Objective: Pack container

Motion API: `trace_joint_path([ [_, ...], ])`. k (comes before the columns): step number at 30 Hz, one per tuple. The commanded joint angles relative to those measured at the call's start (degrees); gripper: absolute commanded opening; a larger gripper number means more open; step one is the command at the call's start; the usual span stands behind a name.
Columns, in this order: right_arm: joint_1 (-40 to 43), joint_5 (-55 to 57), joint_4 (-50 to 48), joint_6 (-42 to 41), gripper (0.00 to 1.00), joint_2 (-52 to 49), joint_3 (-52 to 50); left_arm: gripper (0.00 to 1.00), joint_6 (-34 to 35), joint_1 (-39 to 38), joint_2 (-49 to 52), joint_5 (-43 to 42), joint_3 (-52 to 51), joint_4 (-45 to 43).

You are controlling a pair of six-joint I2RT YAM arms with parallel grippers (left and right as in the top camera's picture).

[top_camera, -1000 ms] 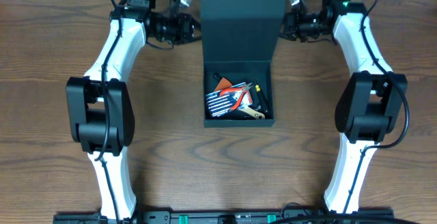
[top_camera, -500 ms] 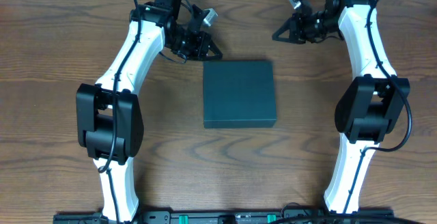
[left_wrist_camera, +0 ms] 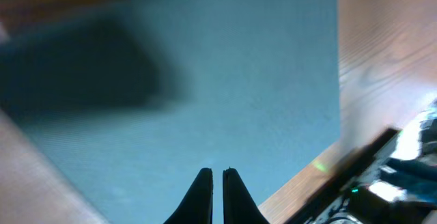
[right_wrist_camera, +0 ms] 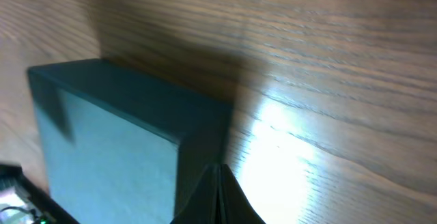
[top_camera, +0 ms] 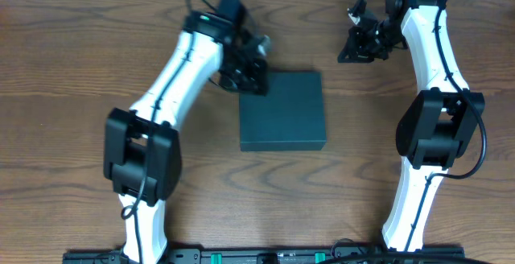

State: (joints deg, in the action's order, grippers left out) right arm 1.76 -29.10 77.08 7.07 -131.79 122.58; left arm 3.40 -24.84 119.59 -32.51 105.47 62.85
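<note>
Container [top_camera: 282, 111]: a large, matte, dark teal-black rectangular box, shown with its flap lid shut flat so that no contents are visible. It rests flat on the wooden table [top_camera: 80, 55], near the middle of the tabletop, its sides roughly parallel to the table edges. The wrist views show the smooth lid and a sharp upper corner.

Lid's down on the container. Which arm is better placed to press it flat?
Left. The left gripper, shut, is over the far-left corner of the container; the right gripper, also shut, hangs clear of it over the table.
</note>
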Motion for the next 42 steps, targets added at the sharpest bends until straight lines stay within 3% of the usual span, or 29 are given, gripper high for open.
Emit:
trace_joint_path([
  [1, 0.2, 3.1, 0.7, 0.0, 0.01, -0.3, 1.2, 0.06, 6.2, -4.2, -1.5, 10.6, 0.7, 0.5],
  [9, 0.3, 5.4, 2.1, 0.5, 0.01, -0.3, 1.2, 0.05, 9.1, -11.8, -1.4, 25.9, 0.4, 1.1],
  [28, 0.3, 5.4, 3.7, 1.4, 0.01, -0.3, 1.2, 0.06, 9.4, -13.0, 3.1, 26.1, -5.6, -2.3],
  [32, 0.3, 5.4, 4.1, 1.4, 0.18, -0.3, 1.2, 0.06, 9.4, -12.6, 1.6, 26.1, -3.5, -2.0],
  [35, 0.3, 5.4, 4.2, 1.4, 0.39, -0.3, 1.2, 0.06, 9.4, -12.0, -1.0, 26.1, -1.8, -2.0],
  [42, 0.3, 5.4, 4.1, 1.6, 0.44, -0.1, 1.2, 0.06, 9.4, -5.8, -9.8, 26.2, -0.2, -2.1],
])
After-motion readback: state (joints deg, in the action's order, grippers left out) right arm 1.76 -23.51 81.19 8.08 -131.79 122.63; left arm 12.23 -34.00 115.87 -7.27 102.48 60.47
